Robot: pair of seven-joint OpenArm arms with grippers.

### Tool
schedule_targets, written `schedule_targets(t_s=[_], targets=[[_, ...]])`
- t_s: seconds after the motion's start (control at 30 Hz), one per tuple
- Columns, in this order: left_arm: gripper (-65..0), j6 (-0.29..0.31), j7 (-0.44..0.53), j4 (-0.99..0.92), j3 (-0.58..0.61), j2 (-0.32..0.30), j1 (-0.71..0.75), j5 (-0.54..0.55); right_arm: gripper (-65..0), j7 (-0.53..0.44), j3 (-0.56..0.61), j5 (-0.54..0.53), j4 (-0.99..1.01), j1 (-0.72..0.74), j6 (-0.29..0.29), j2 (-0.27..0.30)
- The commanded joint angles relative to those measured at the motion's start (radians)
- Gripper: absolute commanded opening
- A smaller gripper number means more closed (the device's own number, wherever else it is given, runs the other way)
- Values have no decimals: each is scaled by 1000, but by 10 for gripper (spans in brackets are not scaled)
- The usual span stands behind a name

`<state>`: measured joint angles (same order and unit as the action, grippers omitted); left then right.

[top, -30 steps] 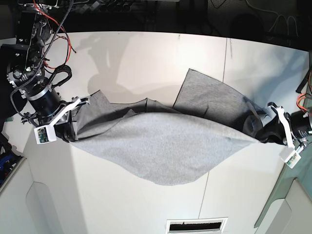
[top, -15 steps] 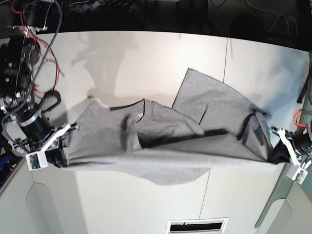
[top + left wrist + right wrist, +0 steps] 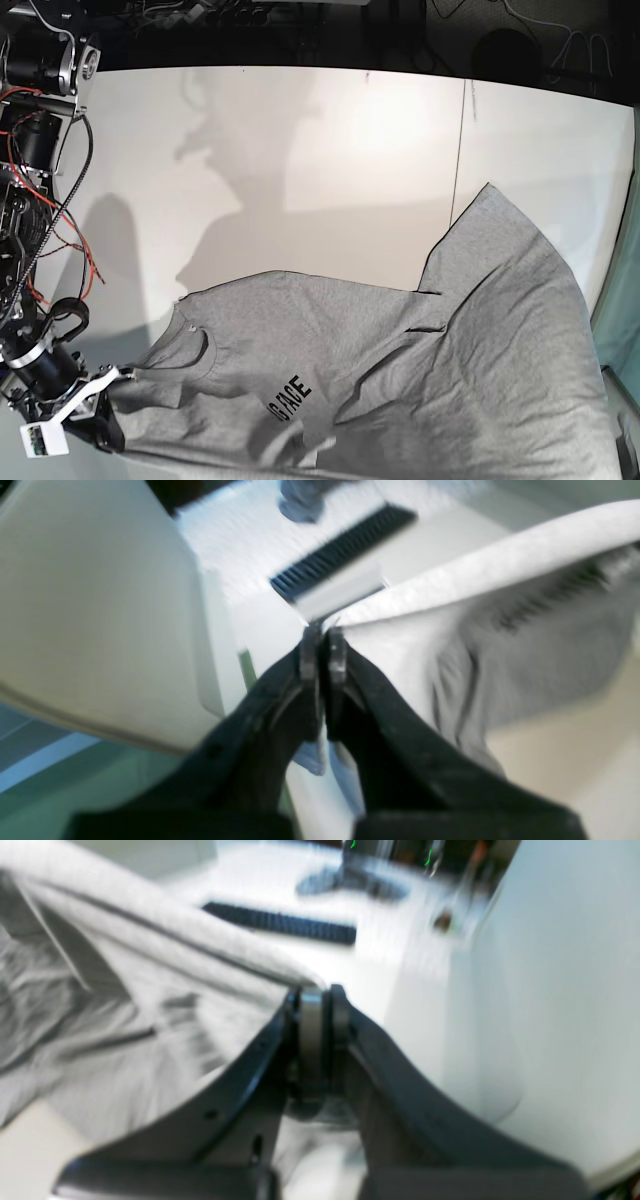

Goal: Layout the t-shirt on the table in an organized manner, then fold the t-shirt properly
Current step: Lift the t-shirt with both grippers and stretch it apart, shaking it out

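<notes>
The far strip of the table (image 3: 330, 130) lies bare from its left edge to its right, crossed only by a thin dark seam (image 3: 462, 140), and offers open passage across that whole band. The near half is covered by the t-shirt (image 3: 420, 380), which spreads from the lower left corner to the right edge and rises in folds near its middle. The right arm's cabling and motor housings (image 3: 30, 120) stand along the table's left margin, narrowing access there.
</notes>
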<state>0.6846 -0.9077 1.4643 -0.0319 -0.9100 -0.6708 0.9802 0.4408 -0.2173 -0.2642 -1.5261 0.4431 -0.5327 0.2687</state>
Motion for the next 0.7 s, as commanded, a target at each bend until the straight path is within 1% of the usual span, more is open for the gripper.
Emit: schedule_targets(t_s=[0.0, 0.13, 0.2, 0.3, 0.4, 0.5, 0.67], targets=[[-650, 14, -11, 45, -5, -28, 18, 48, -650, -18, -10, -29, -17, -6, -8, 14], [-650, 14, -142, 214, -5, -43, 250, 209, -650, -17, -10, -72, -27, -149, -23, 14], [-650, 14, -171, 298, -5, -43, 395, 258, -650, -17, -12, -72, -53, -243, -25, 14], [-650, 14, -170, 399, -5, -30, 595, 258, -650, -18, -18, -69, -108, -387, -25, 14], [-650, 14, -171, 458, -6, 12, 737, 258, -650, -18, -39, -63, -163, -506, -25, 14], [-650, 14, -171, 475, -6, 43, 832, 257, -650, -18, -74, -56, -206, -593, -25, 14], [-650, 14, -169, 458, -6, 65, 945, 209, -650, -18, -133, -58, -210, -680, -21, 14]])
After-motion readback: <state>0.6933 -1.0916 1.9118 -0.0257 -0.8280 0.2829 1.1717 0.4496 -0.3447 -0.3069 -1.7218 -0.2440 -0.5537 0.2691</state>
